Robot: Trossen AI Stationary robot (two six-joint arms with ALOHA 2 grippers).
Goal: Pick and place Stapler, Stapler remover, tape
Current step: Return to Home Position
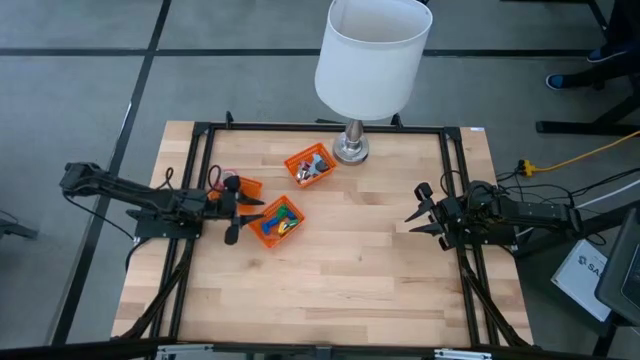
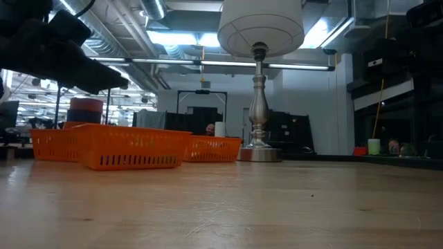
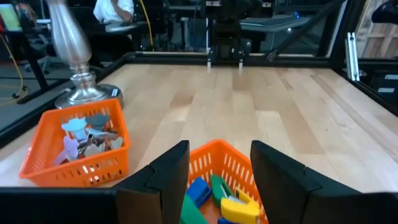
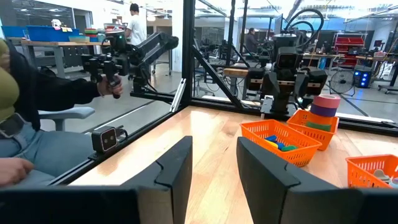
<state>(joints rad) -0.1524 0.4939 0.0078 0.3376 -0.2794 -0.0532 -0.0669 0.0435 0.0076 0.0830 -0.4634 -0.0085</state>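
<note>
Wooden worktop (image 1: 350,270): left claw (image 1: 238,215), open and empty, sits just left of the stapler bin (image 1: 262,236); right claw (image 1: 418,210), open, waits well apart.

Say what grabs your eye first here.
The tall lamp with a white shade at the table's back edge dominates. Left of centre sit three orange bins; the left gripper hangs open at the front bin, which holds blue, green and yellow staplers. The right gripper waits open near the table's right edge.

Dark arms (image 1: 140,200), blocky black fingers (image 3: 168,180)
</note>
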